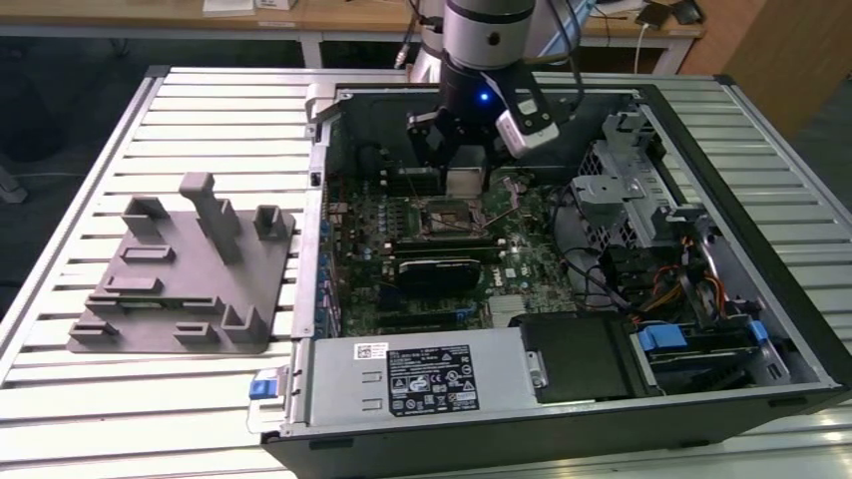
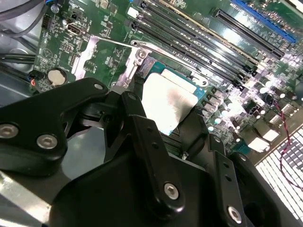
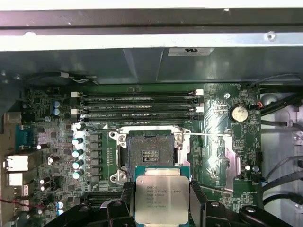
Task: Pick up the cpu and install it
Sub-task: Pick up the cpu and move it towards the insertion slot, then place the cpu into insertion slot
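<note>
On the exterior view's left, a grey moulded fixture (image 1: 187, 269) sits on the slatted table (image 1: 80, 399), beside an open computer case (image 1: 533, 434). Over its motherboard (image 1: 526, 259), the gripper (image 1: 462, 165) pinches the cpu (image 3: 162, 197) by two opposite edges, silvery lid showing. The chip hovers just short of the open socket (image 3: 151, 152), whose load plate (image 3: 226, 163) is swung aside. Seating it well likely means holding it level, squaring its edges to the socket frame and lowering straight, without sliding across the contacts.
</note>
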You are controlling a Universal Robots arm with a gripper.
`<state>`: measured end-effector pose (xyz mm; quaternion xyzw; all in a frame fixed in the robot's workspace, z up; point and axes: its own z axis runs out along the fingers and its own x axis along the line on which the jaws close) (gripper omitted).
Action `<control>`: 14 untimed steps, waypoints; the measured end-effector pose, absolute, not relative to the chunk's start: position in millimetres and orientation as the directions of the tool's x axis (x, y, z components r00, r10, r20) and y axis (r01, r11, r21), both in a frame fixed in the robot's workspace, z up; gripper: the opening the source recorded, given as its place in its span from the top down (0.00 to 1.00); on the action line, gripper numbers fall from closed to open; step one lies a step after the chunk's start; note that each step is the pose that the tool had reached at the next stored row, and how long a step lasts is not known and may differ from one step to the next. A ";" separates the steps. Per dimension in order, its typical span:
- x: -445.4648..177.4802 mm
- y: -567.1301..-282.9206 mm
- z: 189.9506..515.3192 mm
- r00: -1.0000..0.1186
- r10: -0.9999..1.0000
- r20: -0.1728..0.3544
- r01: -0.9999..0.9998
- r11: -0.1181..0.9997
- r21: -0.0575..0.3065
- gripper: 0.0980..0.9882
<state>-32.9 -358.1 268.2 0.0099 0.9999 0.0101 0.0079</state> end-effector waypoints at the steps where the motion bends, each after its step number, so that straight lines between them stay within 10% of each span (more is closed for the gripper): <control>1: -32.9 -358.0 266.8 -1.000 0.020 -0.016 0.020 1.000 0.020 0.50; 14: -32.9 -358.0 259.4 -1.000 0.020 -0.016 0.020 1.000 0.020 0.50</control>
